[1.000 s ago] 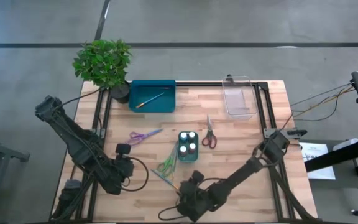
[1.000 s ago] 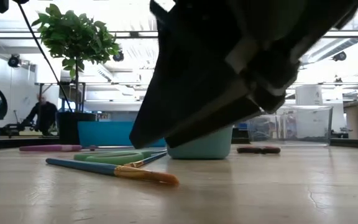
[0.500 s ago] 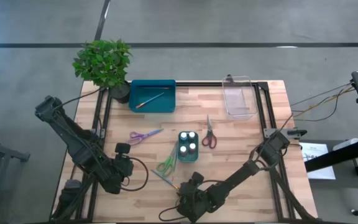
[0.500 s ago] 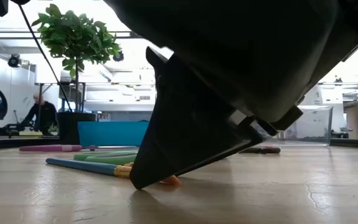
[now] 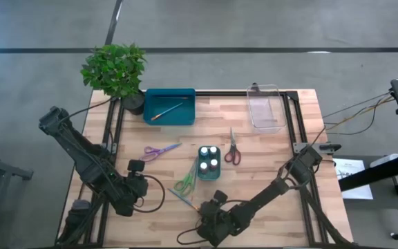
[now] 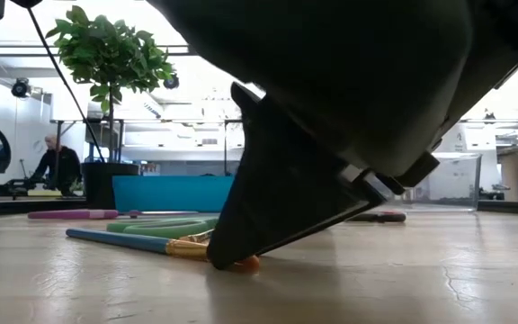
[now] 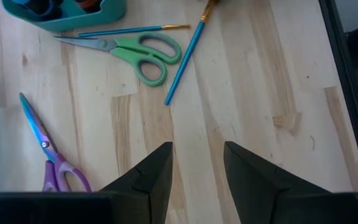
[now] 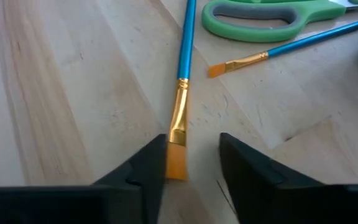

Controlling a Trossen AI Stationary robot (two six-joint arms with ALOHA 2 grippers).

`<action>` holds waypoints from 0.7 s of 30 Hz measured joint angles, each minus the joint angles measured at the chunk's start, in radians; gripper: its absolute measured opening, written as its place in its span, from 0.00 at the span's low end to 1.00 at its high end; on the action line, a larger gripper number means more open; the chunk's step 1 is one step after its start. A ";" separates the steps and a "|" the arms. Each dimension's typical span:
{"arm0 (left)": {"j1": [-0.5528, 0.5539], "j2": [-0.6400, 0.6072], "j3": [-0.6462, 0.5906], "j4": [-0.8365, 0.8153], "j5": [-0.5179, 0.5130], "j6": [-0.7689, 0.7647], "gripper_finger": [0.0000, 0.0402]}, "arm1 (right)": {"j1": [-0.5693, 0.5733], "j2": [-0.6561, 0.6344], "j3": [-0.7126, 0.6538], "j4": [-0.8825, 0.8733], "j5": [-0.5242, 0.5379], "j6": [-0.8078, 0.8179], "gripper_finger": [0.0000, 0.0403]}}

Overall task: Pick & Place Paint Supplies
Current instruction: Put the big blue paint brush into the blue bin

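A blue-handled brush (image 8: 182, 56) lies on the wooden table, its orange bristle end (image 8: 176, 163) toward the near edge. My right gripper (image 8: 192, 152) is down at the table, open, one finger on each side of that bristle end. A second blue brush (image 8: 291, 45) and green scissors (image 5: 185, 181) lie just beyond. White-capped pots stand in a teal holder (image 5: 209, 162). Purple scissors (image 5: 159, 151) and red scissors (image 5: 232, 151) lie flat. My left gripper (image 5: 140, 182) hangs open above the table's near left. My right gripper comes slanting down from the near side, its fingers along the brush. One finger (image 8: 154, 155) stands right against the side of the bristles (image 8: 176, 163). I cannot tell whether it touches them. The brush lies flat on the table.
A teal tray (image 5: 185, 116) with two brushes in it and a clear tray (image 5: 266, 111) stand at the far edge. A potted plant (image 5: 115, 69) is at the far left corner. Bare wood lies on the near right.
My right gripper has come down to the table at the brush's bristle end. In the low view its visible fingertip then slid along the table toward the orange bristles. The brush has stayed where it was.
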State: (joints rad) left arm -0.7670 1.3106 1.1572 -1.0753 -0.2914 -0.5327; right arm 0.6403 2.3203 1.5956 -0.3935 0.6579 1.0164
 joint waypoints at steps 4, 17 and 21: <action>0.000 0.000 0.000 0.001 0.004 -0.008 0.37 | 0.001 0.000 0.000 0.008 -0.020 0.001 0.16; 0.000 0.000 0.002 0.000 0.006 -0.019 0.37 | 0.000 -0.034 0.010 0.031 -0.163 -0.028 0.02; 0.000 0.000 0.002 -0.038 0.007 -0.031 0.37 | 0.010 -0.080 0.026 0.033 -0.181 -0.074 0.02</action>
State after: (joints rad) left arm -0.7670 1.3102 1.1595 -1.1134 -0.2845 -0.5639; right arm 0.6498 2.2399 1.6220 -0.3606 0.4766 0.9419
